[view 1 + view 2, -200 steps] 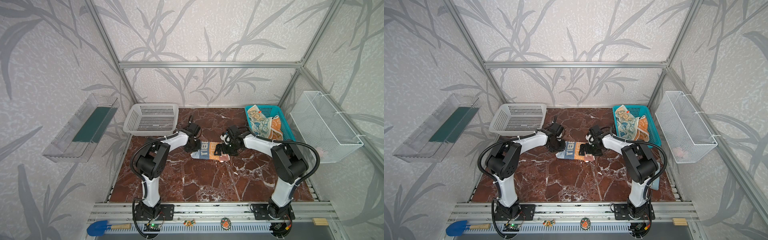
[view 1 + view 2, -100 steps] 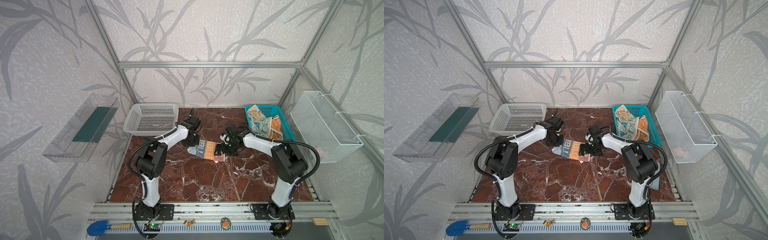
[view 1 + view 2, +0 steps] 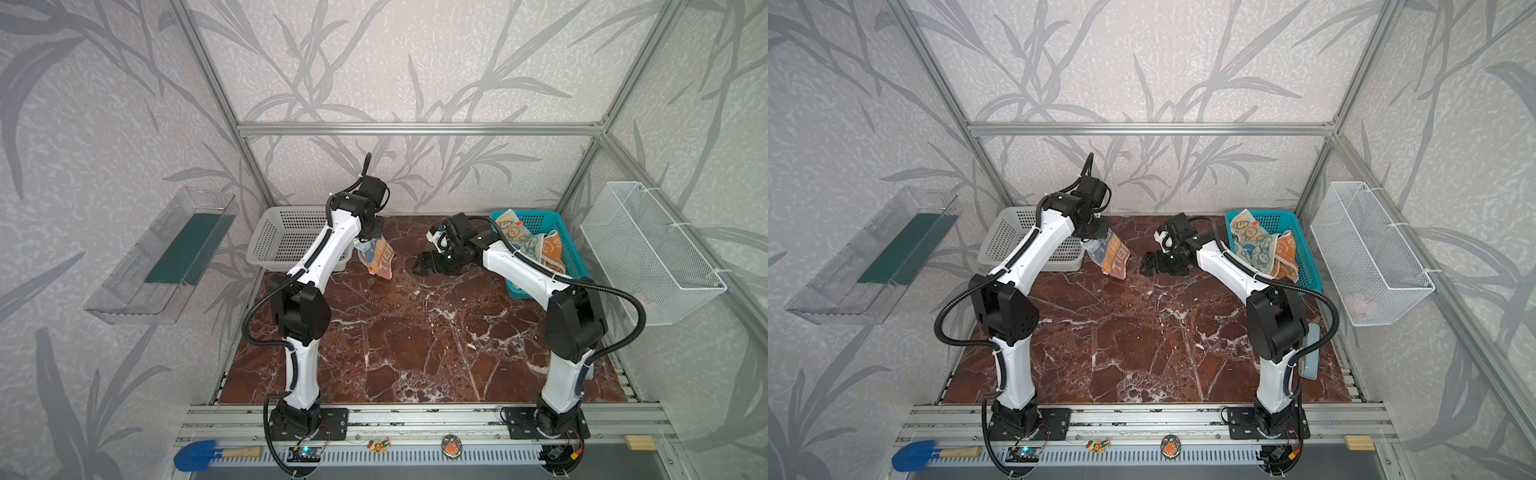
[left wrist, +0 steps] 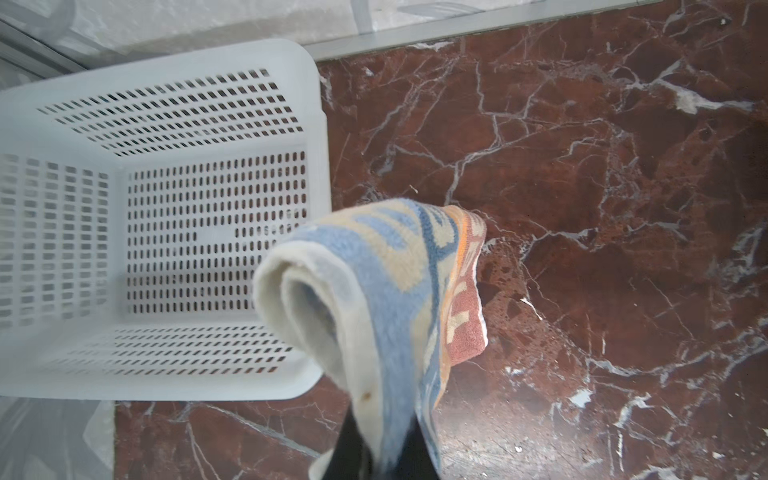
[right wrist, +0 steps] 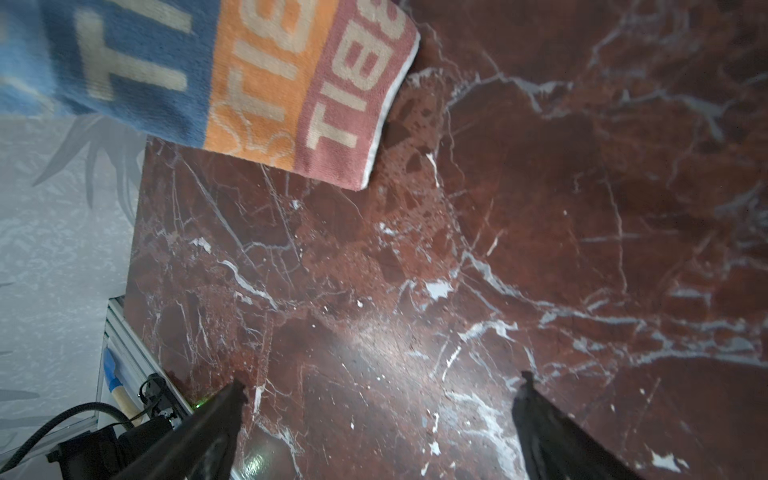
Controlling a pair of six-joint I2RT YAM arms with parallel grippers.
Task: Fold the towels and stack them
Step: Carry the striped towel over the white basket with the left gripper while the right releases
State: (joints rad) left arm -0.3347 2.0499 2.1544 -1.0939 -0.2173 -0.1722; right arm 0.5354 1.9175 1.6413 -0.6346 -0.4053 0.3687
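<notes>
Left arm raised high, left gripper (image 3: 368,237) pinched tight on striped towel (image 3: 380,259), right arm low, right gripper (image 5: 380,388) spread wide

Striped towel (image 4: 395,291): terry cloth, looped nap, matt, soft.
Tabletop (image 5: 457,291): red-brown marble-look slab, white-veined, polished and glossy.
White basket (image 4: 174,62): slotted plastic, smooth, low sheen.
Wire basket (image 3: 648,249): fine white metal mesh.
Frame (image 3: 415,129): aluminium-look profile, satin.

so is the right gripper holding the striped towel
No, the right gripper is open over the marble tabletop, and the striped towel hangs from the left gripper.
</notes>
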